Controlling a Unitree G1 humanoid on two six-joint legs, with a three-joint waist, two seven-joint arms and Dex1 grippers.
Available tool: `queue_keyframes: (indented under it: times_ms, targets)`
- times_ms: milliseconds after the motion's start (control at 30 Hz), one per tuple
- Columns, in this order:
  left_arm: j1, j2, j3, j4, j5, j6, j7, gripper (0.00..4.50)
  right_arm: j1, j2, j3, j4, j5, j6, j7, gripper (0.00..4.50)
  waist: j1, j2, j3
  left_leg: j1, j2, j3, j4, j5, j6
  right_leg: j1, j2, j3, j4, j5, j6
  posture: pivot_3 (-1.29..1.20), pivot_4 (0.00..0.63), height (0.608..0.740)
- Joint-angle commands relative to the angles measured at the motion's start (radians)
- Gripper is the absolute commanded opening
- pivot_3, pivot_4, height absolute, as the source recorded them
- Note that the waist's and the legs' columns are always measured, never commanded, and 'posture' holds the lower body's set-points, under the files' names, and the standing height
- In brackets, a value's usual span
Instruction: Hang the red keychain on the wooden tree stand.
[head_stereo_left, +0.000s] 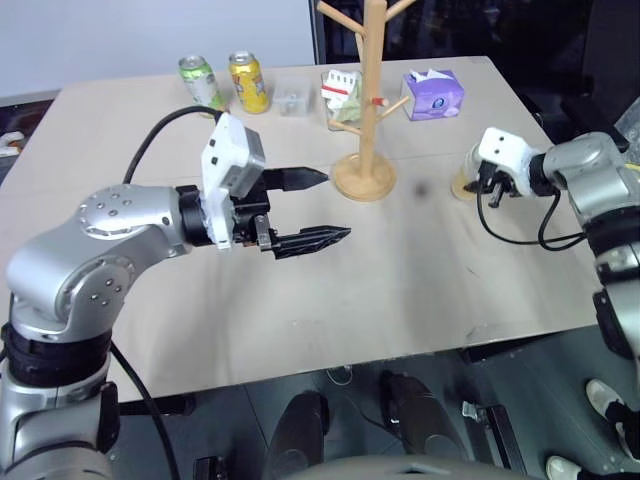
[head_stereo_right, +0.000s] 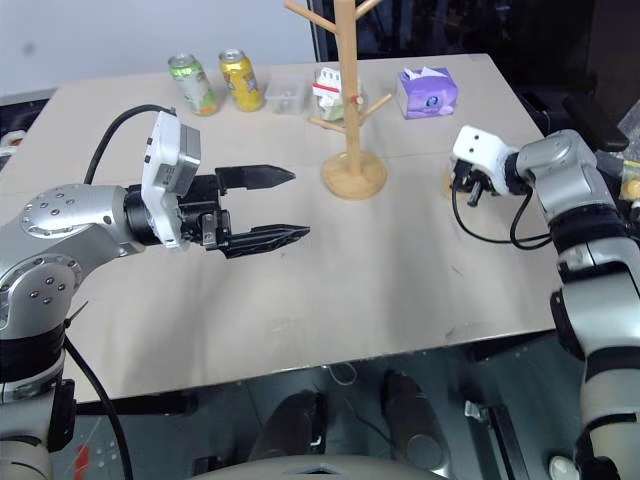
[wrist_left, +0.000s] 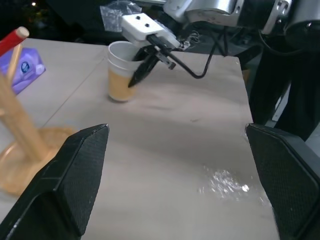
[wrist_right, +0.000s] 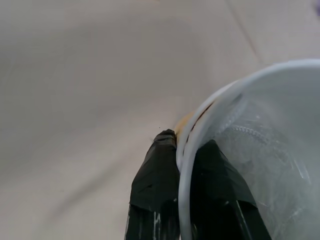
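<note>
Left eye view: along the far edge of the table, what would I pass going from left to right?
Green drink can → yellow drink can → small clear plastic box → tall light-wood tree stand with pegs → purple tissue box.
</note>
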Motion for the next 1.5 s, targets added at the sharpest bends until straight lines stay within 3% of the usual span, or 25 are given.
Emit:
queue_keyframes:
  times_ms: [33, 167, 267, 433, 467, 500, 900, 1033, 1167, 1267, 1400, 1500]
  targets:
    - [-0.047, -0.032, -0.022, 0.005, 0.033, -0.035, 0.003, 4.5, -0.104, 0.022, -0.059, 0.182, -0.012, -0.032, -0.099, 0.05, -0.001, 0.0, 0.0, 0.0, 0.0, 0.0, 0.0, 0.0, 0.0, 0.0, 0.0, 0.0, 0.0, 0.0, 0.0, 0.0, 0.15, 0.74]
    - [-0.066, -0.058, -0.038, 0.015, 0.055, -0.041, 0.002, 4.5, -0.152, 0.055, -0.096, 0.274, 0.003, 0.004, -0.076, 0.05, 0.0, 0.0, 0.0, -0.001, -0.001, 0.0, 0.0, 0.0, 0.0, 0.0, -0.001, 0.001, -0.001, 0.0, 0.0, 0.0, 0.15, 0.74]
    - [-0.063, -0.06, -0.034, 0.017, 0.063, -0.04, -0.006, 4.5, -0.162, 0.067, -0.114, 0.3, -0.003, 0.008, -0.074, 1.01, -0.002, 0.0, 0.0, -0.001, -0.002, 0.0, 0.0, 0.0, 0.0, 0.0, -0.001, 0.001, -0.001, 0.0, 0.0, 0.0, 0.15, 0.74]
    - [-0.065, -0.05, -0.019, 0.021, 0.066, -0.034, -0.011, 4.5, -0.176, 0.063, -0.136, 0.303, -0.015, -0.012, -0.092, 3.47, -0.003, 0.0, 0.0, 0.0, -0.002, 0.0, 0.0, 0.0, 0.0, 0.0, -0.001, 0.001, 0.0, -0.001, 0.002, 0.0, 0.15, 0.74]
    - [-0.066, -0.049, -0.018, 0.023, 0.071, -0.035, -0.008, 4.5, -0.18, 0.06, -0.14, 0.3, -0.015, -0.013, -0.085, 3.75, -0.003, 0.0, 0.0, 0.0, -0.002, 0.0, 0.0, 0.0, 0.0, 0.0, -0.001, 0.001, 0.0, -0.001, 0.003, 0.0, 0.15, 0.74]
    - [-0.065, -0.047, -0.015, 0.025, 0.075, -0.037, -0.006, 4.5, -0.183, 0.055, -0.141, 0.296, -0.016, -0.018, -0.082, 4.43, -0.003, 0.0, 0.0, 0.0, -0.002, 0.0, 0.0, 0.0, 0.0, 0.0, -0.001, 0.001, 0.0, -0.002, 0.003, 0.0, 0.15, 0.74]
    - [-0.067, -0.027, 0.033, 0.049, 0.08, -0.031, 0.015, 4.5, -0.247, -0.001, -0.173, 0.207, -0.005, -0.016, 0.016, 4.47, -0.004, 0.001, 0.0, 0.0, -0.001, 0.0, 0.0, 0.0, 0.0, 0.0, -0.001, 0.001, 0.001, -0.002, 0.004, 0.0, 0.15, 0.74]
    - [-0.018, -0.019, 0.088, 0.06, 0.09, -0.007, 0.077, 4.5, -0.218, -0.006, -0.231, 0.043, 0.071, 0.001, 0.051, 4.47, -0.006, 0.002, 0.001, 0.0, -0.001, 0.0, 0.0, 0.0, 0.0, 0.0, -0.001, 0.001, 0.001, -0.002, 0.004, 0.0, 0.15, 0.74]
    - [0.155, -0.003, 0.245, 0.052, 0.121, 0.005, 0.16, 4.5, 0.031, 0.051, -0.272, -0.567, 0.328, 0.307, 0.203, 4.47, -0.011, 0.001, 0.0, 0.001, 0.0, -0.001, -0.001, 0.0, 0.0, 0.0, 0.0, 0.0, 0.001, -0.002, 0.004, 0.0, 0.15, 0.74]
    - [0.309, 0.0, 0.406, 0.066, 0.173, -0.014, 0.217, 4.5, 0.219, 0.123, -0.294, -0.931, 0.502, 0.556, 0.131, 4.47, -0.009, 0.002, 0.001, 0.001, 0.002, -0.004, -0.002, 0.0, 0.0, -0.001, 0.001, -0.002, 0.003, -0.001, 0.001, 0.0, 0.15, 0.74]
    - [0.488, -0.016, 0.591, 0.119, 0.28, -0.072, 0.276, 4.5, 0.402, 0.18, -0.228, -1.195, 0.587, 0.633, 0.087, 4.47, 0.018, 0.004, 0.002, -0.002, 0.0, -0.005, 0.002, 0.0, 0.0, -0.002, 0.0, -0.004, 0.003, -0.003, 0.004, 0.0, 0.15, 0.74]
    - [0.642, -0.032, 0.698, 0.178, 0.329, -0.132, 0.239, 4.5, 0.432, 0.249, -0.173, -1.253, 0.621, 0.632, 0.056, 4.47, 0.02, 0.004, 0.002, 0.0, 0.0, -0.004, 0.002, 0.0, 0.0, 0.0, -0.001, -0.004, 0.002, -0.003, 0.004, 0.0, 0.15, 0.74]
